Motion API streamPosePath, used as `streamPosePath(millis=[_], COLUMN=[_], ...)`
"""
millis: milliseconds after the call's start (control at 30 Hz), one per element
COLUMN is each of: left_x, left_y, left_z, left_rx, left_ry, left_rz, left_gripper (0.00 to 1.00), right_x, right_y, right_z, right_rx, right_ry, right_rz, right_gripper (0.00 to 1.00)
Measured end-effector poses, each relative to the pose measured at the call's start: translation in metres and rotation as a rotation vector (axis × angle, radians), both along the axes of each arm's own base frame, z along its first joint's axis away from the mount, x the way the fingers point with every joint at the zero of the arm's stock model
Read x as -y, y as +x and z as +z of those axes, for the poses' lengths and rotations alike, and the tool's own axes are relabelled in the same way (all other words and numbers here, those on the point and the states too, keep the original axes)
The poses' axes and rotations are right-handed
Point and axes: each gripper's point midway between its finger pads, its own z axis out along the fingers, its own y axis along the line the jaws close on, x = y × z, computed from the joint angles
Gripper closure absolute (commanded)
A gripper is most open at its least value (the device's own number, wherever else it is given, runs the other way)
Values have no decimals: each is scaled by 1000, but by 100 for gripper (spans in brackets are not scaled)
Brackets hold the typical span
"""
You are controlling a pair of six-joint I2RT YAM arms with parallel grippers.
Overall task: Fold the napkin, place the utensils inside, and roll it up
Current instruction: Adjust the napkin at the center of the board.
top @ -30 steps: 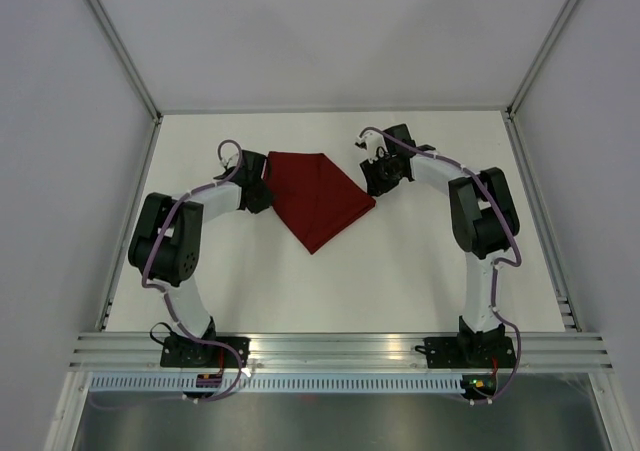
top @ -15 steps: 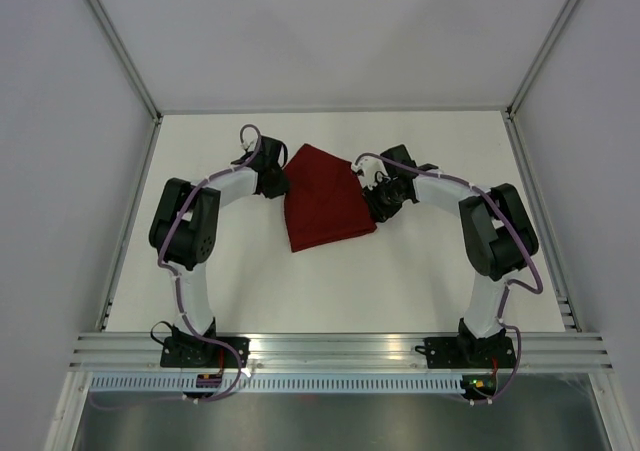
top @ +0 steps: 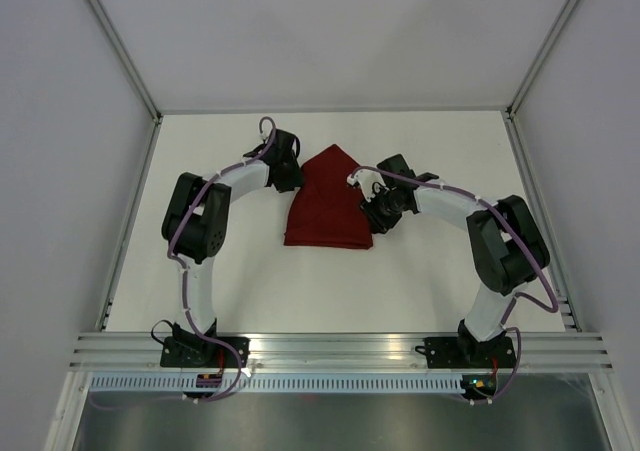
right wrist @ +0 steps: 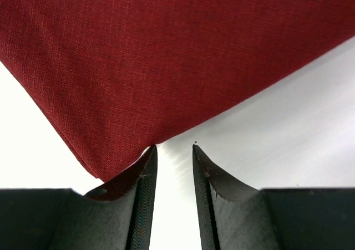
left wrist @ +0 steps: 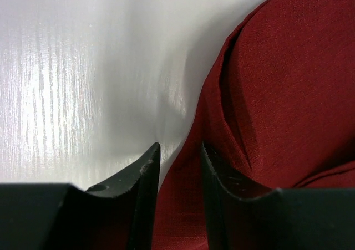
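One dark red square cloth napkin point(top: 325, 203), folded to a point, lies on the white bench point(top: 420, 281) between two robot arms. The left gripper point(top: 292, 174) sits over the cloth's left edge, jaws parted, clasping nothing. The right gripper point(top: 372, 214), likewise released, has one fingertip at a napkin corner.

No text, label, brand or number is legible anywhere.
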Motion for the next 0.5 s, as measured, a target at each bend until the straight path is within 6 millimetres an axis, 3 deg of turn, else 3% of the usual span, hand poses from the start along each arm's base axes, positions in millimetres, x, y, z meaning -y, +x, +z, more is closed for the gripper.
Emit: streamPosePath(millis=[133, 267, 400, 500], left_x=[-5, -31, -63, -67], left_y=[0, 1, -2, -11], left_z=[4, 24, 79, 133], left_rx=[3, 23, 120, 238], left_ry=[13, 17, -13, -61], left_rz=[-15, 0, 41, 34], left_gripper=[50, 46, 45, 44], right_x=[9, 27, 42, 39], right_y=[7, 19, 28, 32], right_z=[7, 21, 44, 66], right_rx=[29, 59, 120, 171], right_ry=[-8, -1, 4, 17], right_rz=[-30, -87, -132, -128], right_gripper=[61, 53, 45, 44])
